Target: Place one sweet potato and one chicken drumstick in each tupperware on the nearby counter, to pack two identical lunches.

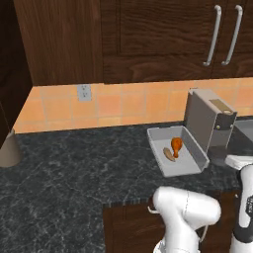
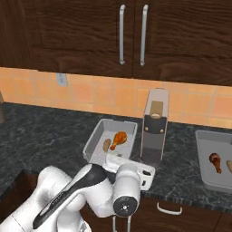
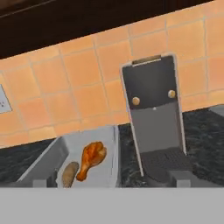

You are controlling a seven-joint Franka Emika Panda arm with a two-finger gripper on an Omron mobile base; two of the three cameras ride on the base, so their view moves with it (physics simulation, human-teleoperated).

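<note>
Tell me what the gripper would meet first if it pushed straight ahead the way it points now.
Probably the tall grey boxy appliance on the dark marbled counter, roughly centred in the hand view; the light-grey tray lies left of that line. Depth is unclear.

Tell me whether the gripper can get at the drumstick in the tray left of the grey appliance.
Probably yes: the chicken drumstick lies uncovered in the open tupperware, beside the sweet potato.

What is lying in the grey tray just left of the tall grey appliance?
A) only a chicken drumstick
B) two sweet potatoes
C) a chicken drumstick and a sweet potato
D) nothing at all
C: the tray holds an orange-brown drumstick with a tan sweet potato beside it, left of the appliance.
</note>
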